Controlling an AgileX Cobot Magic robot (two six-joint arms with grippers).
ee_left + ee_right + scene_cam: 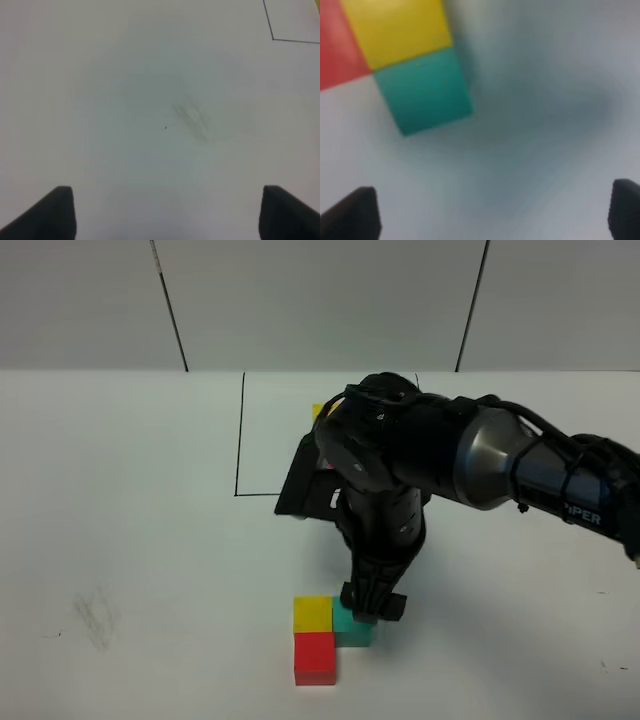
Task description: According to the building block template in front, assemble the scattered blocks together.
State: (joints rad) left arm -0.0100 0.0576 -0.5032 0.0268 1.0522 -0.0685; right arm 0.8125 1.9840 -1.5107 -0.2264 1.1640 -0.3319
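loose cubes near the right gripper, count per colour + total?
yellow cube: 1
red cube: 1
teal cube: 1
Total: 3, all pushed together in an L. The framed template behind is mostly hidden by the arm and not counted.

White tabletop [125, 75]: fills almost the whole left wrist view, matte, evenly lit.

Smudge [192, 117]: faint grey streaks near the middle of the view, with 1 tiny dark speck just beside them.

Black drawn line [272, 30]: thin, forms 1 corner of an outline at the view's edge; only 2 short strokes are visible, meeting at an angle.

Left gripper [167, 215]: 2 dark fingertips [55, 212] showing at the near edge, set wide apart, bare tabletop between them, nothing held.
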